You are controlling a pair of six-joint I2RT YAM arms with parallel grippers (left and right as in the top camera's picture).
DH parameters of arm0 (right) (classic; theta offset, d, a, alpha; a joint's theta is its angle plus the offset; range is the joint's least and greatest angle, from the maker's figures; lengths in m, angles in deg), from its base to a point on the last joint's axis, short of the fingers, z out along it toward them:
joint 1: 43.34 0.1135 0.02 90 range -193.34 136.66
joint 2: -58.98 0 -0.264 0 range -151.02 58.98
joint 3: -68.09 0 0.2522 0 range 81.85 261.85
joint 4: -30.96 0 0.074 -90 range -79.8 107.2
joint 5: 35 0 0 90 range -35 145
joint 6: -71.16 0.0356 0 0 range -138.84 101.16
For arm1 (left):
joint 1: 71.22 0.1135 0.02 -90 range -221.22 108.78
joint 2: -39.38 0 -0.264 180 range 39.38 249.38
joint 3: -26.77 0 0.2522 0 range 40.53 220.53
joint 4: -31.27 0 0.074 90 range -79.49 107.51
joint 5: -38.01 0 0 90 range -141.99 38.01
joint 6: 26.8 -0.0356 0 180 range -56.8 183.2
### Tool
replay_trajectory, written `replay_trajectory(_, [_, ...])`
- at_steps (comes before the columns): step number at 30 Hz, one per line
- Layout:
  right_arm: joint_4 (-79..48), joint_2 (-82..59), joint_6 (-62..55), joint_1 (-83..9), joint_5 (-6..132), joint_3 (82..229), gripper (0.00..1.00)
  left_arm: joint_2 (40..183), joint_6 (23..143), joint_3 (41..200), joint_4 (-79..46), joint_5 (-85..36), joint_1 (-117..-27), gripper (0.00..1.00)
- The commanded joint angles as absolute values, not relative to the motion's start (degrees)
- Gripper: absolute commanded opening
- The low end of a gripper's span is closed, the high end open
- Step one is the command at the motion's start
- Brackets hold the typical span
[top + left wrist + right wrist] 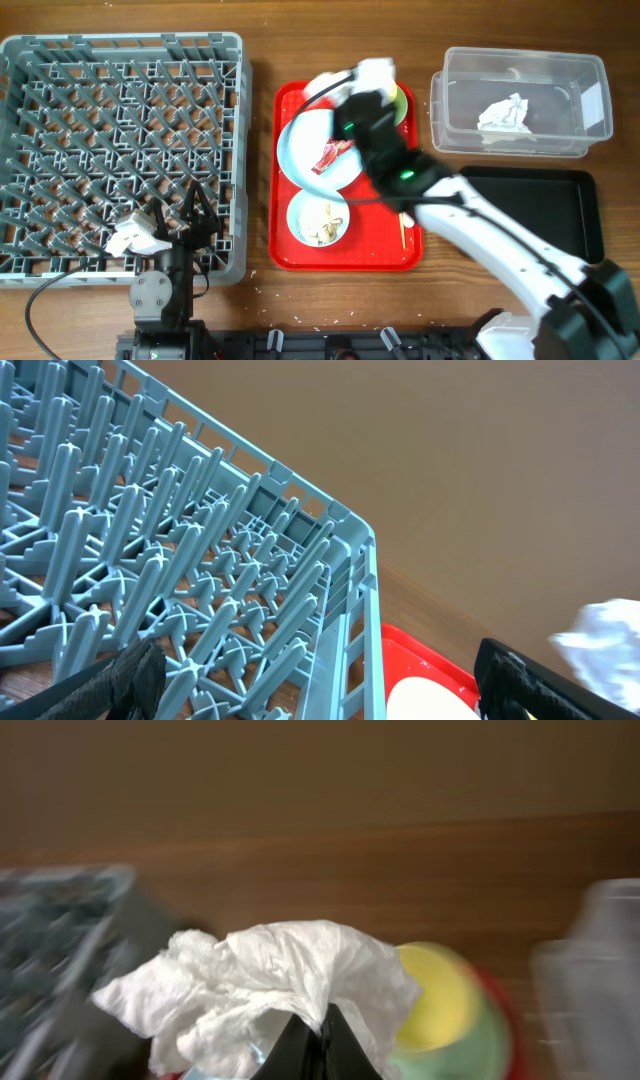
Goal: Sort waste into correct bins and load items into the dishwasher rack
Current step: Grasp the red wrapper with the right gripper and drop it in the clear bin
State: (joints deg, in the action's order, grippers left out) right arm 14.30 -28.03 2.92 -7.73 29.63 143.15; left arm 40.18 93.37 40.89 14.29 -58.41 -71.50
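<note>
Waste-sorting step: R gripper (312,1042) pinched shut on tissue (270,985), held above red tray's (282,180) far end, by cup (440,990). Next, probably: carry over to tub (440,100), let go. L gripper (200,212) spread, empty, over rack (120,50).

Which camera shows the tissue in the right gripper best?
Right wrist: the crumpled tissue is large and centred, pinched by the right gripper. Overhead shows a small white lump above the red tray; left wrist only a blurred white scrap, perhaps it.
</note>
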Motion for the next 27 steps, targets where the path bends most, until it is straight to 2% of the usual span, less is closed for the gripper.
replay_trajectory(1, [13.3,-27.0,5.5,-22.3,26.9,143.9,0.04,39.8,93.5,40.8,14.1,-59.4,-71.7,1.0])
replay_trajectory(2, [13.3,-27.5,7.4,-26.2,27.9,143.8,0.04,39.8,93.5,40.8,14.2,-59.4,-71.7,1.0])
replay_trajectory(3, [13.6,-28.5,10.3,-31.6,30.1,143.8,0.13,39.8,93.5,40.8,14.2,-59.4,-71.7,1.0])
replay_trajectory(5, [15.4,-31.2,11.6,-39.4,34.2,143.8,0.14,39.8,93.5,40.8,14.1,-59.4,-71.7,1.0])
replay_trajectory(6, [16.7,-32.9,11.5,-42.3,35.6,143.8,0.19,39.8,93.5,40.8,14.1,-59.4,-71.7,1.0])
replay_trajectory(7, [18.8,-35.3,11.2,-45.0,38.5,143.8,0.56,39.8,93.5,40.8,14.2,-59.4,-71.7,1.0])
replay_trajectory(8, [19.6,-36.8,10.9,-46.1,41.8,143.8,0.87,39.8,93.5,40.8,14.1,-59.4,-71.7,1.0])
replay_trajectory(9, [19.4,-37.8,9.0,-46.4,46.8,143.8,0.99,39.8,93.5,40.8,14.2,-59.4,-71.7,1.0])
replay_trajectory(14, [16.9,-33.0,6.7,-44.4,72.6,143.8,0.99,39.8,93.5,40.8,14.1,-59.4,-71.7,1.0])
replay_trajectory(17, [16.3,-25.8,6.8,-40.5,72.6,143.8,1.0,39.8,93.5,40.8,14.2,-59.4,-71.7,1.0])
replay_trajectory(21, [6.3,-21.6,6.9,-29.1,67.6,143.8,1.0,39.8,93.5,40.8,14.2,-59.4,-71.7,1.0])
replay_trajectory(22, [4.2,-22.1,9.7,-26.1,67.9,143.6,0.96,39.8,93.5,40.8,14.1,-59.4,-71.7,0.99])
replay_trajectory(23, [4.4,-23.8,15.3,-21.9,67.9,142.8,0.83,39.8,93.5,40.8,14.2,-59.4,-71.7,1.0])
replay_trajectory(27, [6.1,-33.8,29.2,-11.4,57.0,142.4,0.62,39.8,93.5,40.8,14.1,-59.4,-71.7,1.0])
